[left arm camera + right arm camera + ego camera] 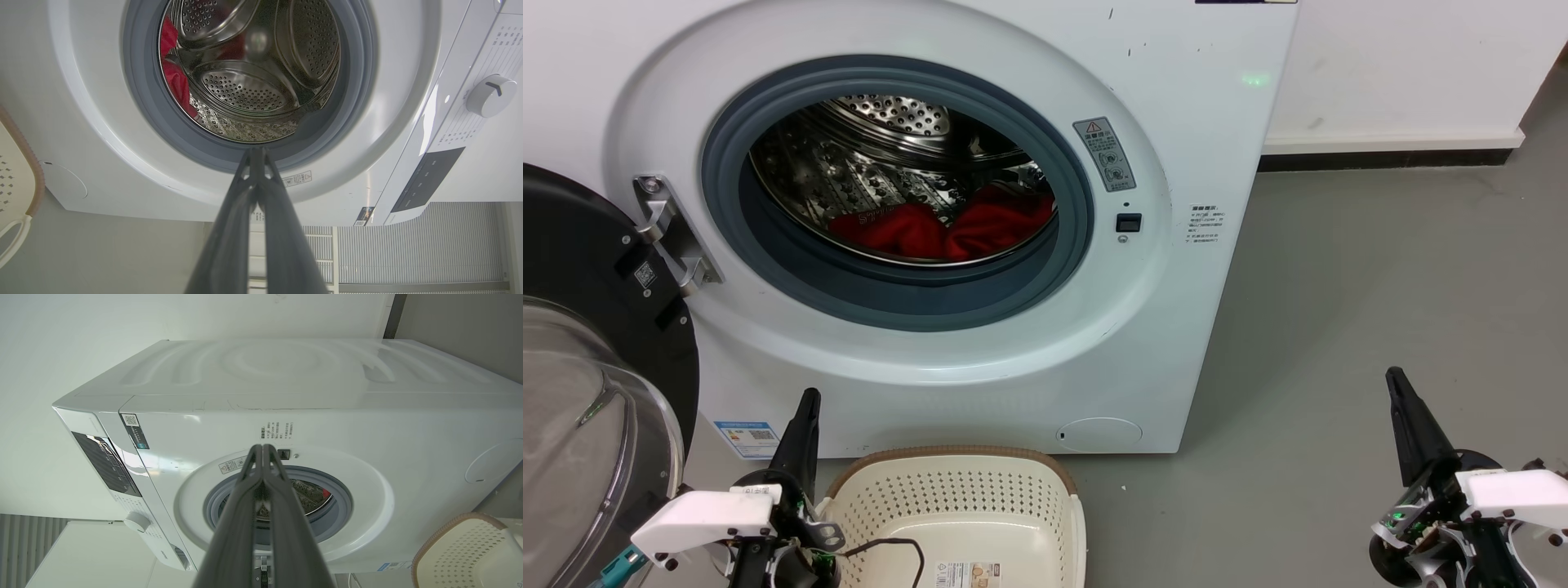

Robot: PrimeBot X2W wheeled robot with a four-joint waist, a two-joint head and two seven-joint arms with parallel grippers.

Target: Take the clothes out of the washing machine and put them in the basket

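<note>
Nearest us, our left gripper point(808, 402) and right gripper point(1396, 380) each have their long dark fingers pressed together, gripping nothing. Just beside the left one sits the basket point(956, 452), cream perforated plastic with a brown woven-look rim, on the grey floor point(1339, 286) before the white washing machine point(1176, 310). The clothes point(947, 229), soft red heaps, lie low in the shiny perforated steel drum point(890, 122), behind the grey rubber ring point(898, 302). The black-framed glass door point(596, 367) stands open at left. Our left wrist view adds a round white dial point(490, 94) and a dark panel point(425, 179); our right wrist view gives the machine's smooth top point(286, 363) with pressed rings
</note>
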